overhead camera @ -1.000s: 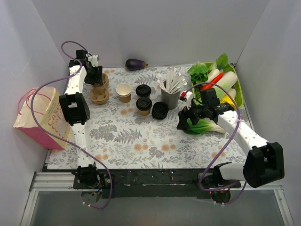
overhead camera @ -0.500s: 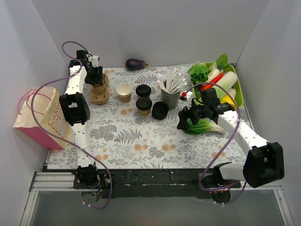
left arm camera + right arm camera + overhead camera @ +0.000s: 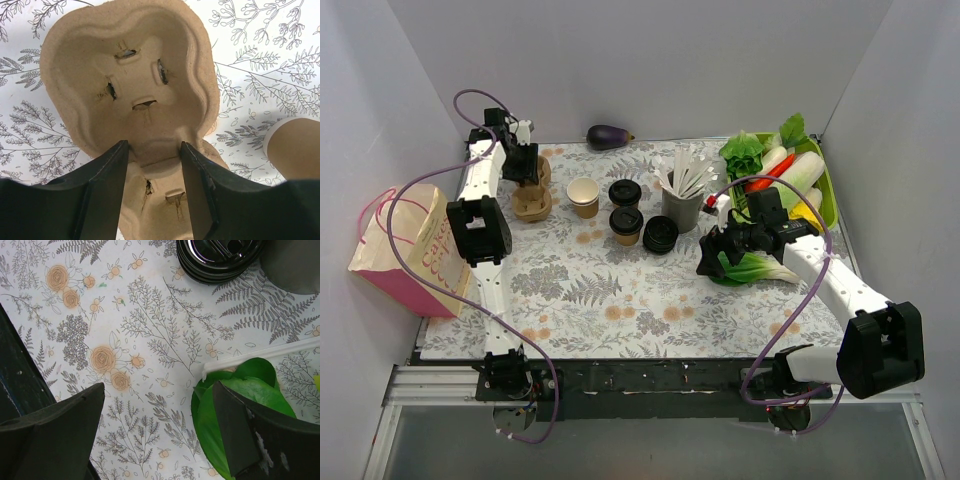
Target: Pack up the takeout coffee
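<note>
Your left gripper straddles the carrier waist by the table far-left corner; you can't tell if it pinches. Your right gripper hangs spread wide. Two lidded coffees stand mid-table beside a grey cup holding sticks.

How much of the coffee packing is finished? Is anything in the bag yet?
Nothing looks packed yet: both lidded cups stand on the table, far from the paper bag. Right now the left gripper straddles the middle of the cup carrier; whether it grips, I cannot tell. The right gripper hangs open, empty. Still left: getting a cup into the bag.
</note>
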Tool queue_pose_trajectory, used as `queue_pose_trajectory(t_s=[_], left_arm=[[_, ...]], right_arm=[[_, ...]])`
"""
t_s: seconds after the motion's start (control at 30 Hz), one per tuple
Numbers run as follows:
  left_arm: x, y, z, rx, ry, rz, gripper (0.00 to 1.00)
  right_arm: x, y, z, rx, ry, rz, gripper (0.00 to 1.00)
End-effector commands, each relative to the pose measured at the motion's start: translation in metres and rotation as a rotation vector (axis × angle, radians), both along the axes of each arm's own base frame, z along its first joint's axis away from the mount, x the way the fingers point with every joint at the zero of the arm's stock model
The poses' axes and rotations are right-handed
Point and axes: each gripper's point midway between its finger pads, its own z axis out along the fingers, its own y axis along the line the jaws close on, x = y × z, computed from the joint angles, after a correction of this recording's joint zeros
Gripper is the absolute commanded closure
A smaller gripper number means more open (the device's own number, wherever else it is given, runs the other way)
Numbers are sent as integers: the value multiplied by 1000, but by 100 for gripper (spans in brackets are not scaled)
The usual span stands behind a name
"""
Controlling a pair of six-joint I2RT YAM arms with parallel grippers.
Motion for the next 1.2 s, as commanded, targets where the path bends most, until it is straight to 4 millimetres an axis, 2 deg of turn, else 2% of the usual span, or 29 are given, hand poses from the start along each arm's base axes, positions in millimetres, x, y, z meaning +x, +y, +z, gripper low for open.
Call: queue_pose_trajectory(t_s=[0.0, 0.13, 0.57, 0.63, 0.67, 0.7, 0.77, 0.83, 0.93, 1.1, 1.17], left_arm=[[-2, -4, 10, -8, -8, -10, 55], [5, -3, 25, 1, -54, -12, 59], [22, -5, 57, -4, -169, -38, 71], [20, -5, 72, 17, -215, -54, 73], [21, -3, 63, 31, -234, -65, 73], [19, -2, 84, 43, -287, -68, 73], [19, -3, 92, 50, -320, -72, 73], [16, -6, 109, 35, -345, -79, 74], [9, -8, 123, 28, -366, -83, 75], [7, -13, 132, 5, -393, -94, 79], [1, -25, 149, -38, -416, -142, 79]], right_arm=[[3, 1, 5, 23, -25, -4, 4], [3, 1, 3, 25, -21, -7, 4], [4, 1, 5, 34, -22, -9, 4], [4, 0, 5, 33, -24, -12, 4], [3, 0, 5, 35, -21, -10, 4], [3, 0, 5, 34, -21, -12, 4], [3, 0, 5, 35, -22, -13, 4], [2, -2, 4, 34, -20, -17, 4], [1, -1, 4, 39, -14, -17, 4], [3, 2, 6, 54, -7, -15, 4], [5, 1, 8, 52, -12, -18, 4]])
